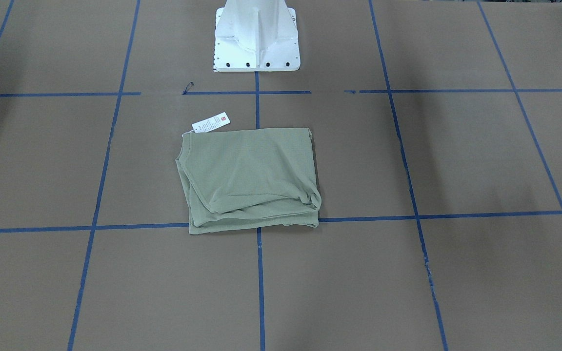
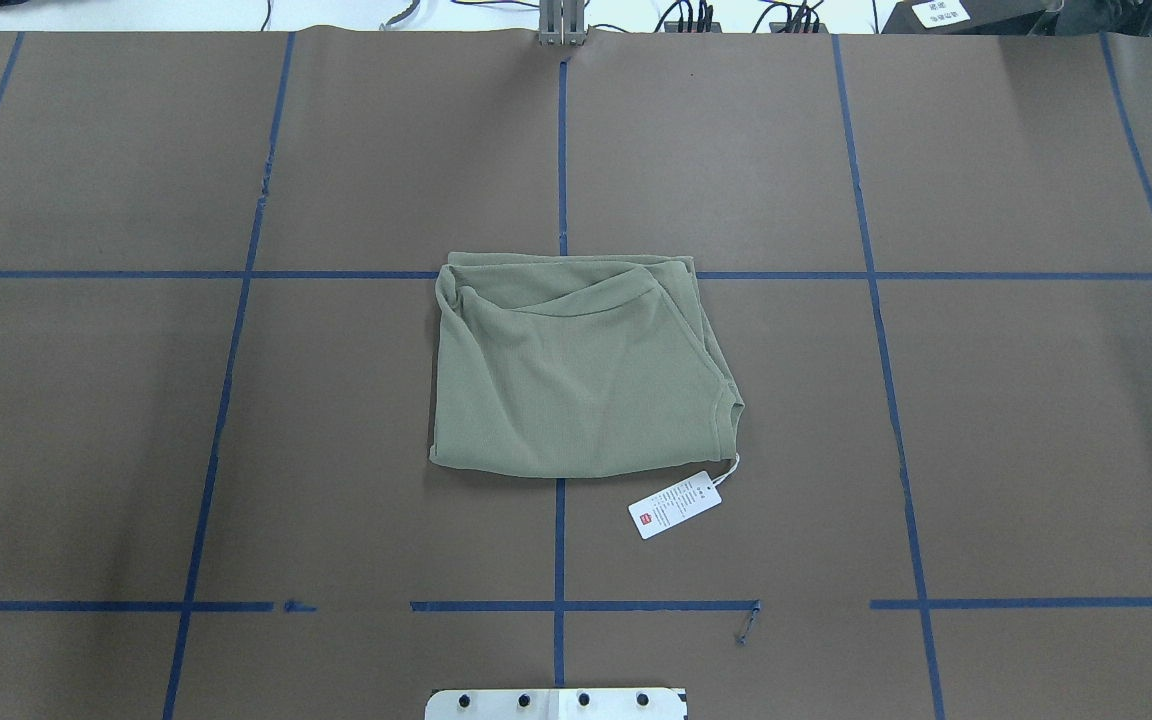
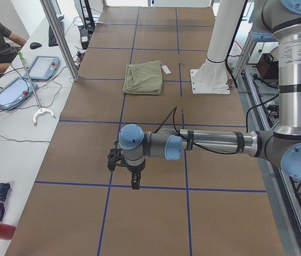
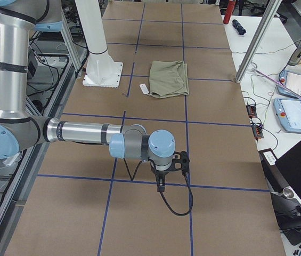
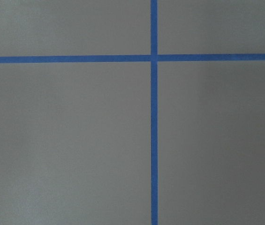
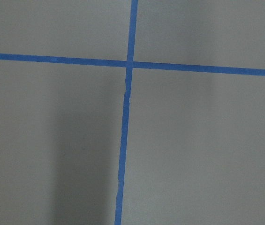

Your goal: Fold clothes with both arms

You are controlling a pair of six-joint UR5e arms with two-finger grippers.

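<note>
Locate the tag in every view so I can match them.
Front-facing: tag off upper-left corner of shirt.
Overhead: off shirt's lower-right corner.
Exterior left: right of shirt.
Exterior right: left of shirt.
Left wrist: absent.
Right wrist: absent.
Landmark: pedestal, on the tag's side of the shirt.

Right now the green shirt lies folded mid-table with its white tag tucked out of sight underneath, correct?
Not quite. The shirt does lie folded mid-table, but its tag is not tucked underneath: the overhead view shows it lying in plain sight on the table beside the shirt's near corner.
</note>
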